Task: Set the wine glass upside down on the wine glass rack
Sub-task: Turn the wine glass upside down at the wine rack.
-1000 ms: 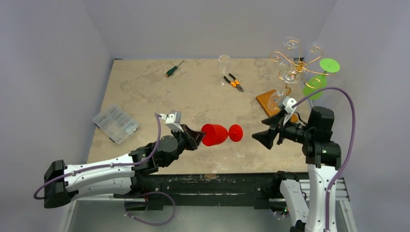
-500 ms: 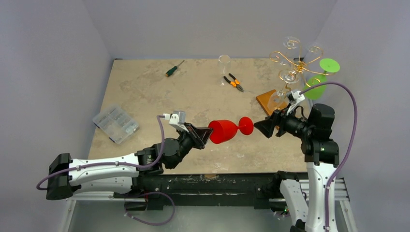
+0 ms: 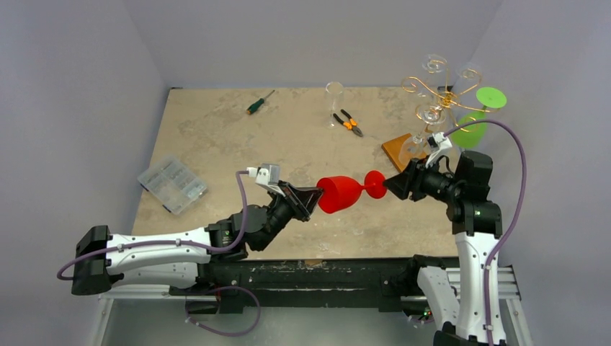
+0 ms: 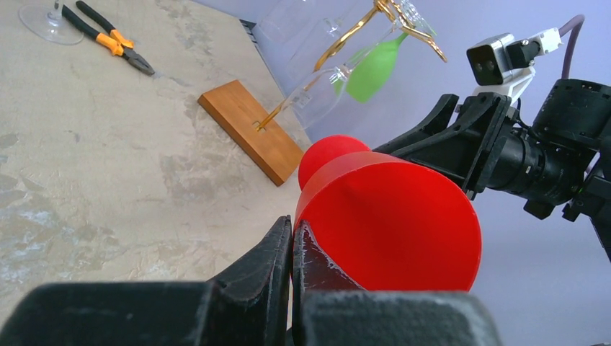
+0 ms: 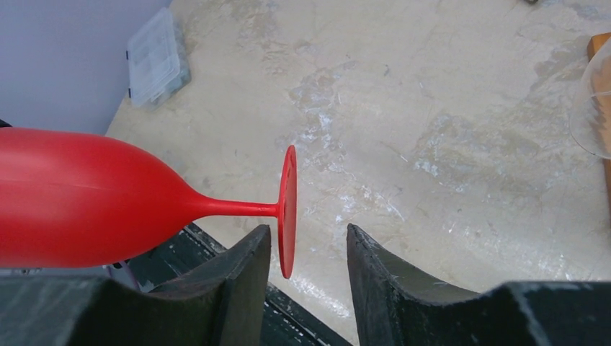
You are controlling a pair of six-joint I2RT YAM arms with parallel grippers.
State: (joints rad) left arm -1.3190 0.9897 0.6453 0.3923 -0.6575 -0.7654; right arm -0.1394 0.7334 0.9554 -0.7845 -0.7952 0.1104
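A red wine glass [image 3: 340,193] lies level in the air above the table, its foot [image 3: 375,184] pointing right. My left gripper [image 3: 311,198] is shut on the bowl's rim, one finger inside and one outside [image 4: 277,249]. The right gripper [image 3: 393,186] faces it and stands open around the foot disc [image 5: 288,209]. That disc sits close to the left finger [image 5: 248,263], with a clear gap to the other finger. The wine glass rack [image 3: 439,90], gold wire on a wooden base [image 3: 400,150], stands at the back right, behind the right gripper.
A green glass [image 3: 479,115] and clear glasses [image 3: 431,115] hang on the rack. An upright clear glass [image 3: 334,97], orange-handled pliers [image 3: 350,122] and a green screwdriver [image 3: 259,102] lie at the back. A clear plastic parts box [image 3: 171,184] sits at the left.
The left arm carried the red glass to the right and a little higher. The right gripper came in around the foot disc, and its jaws narrowed.
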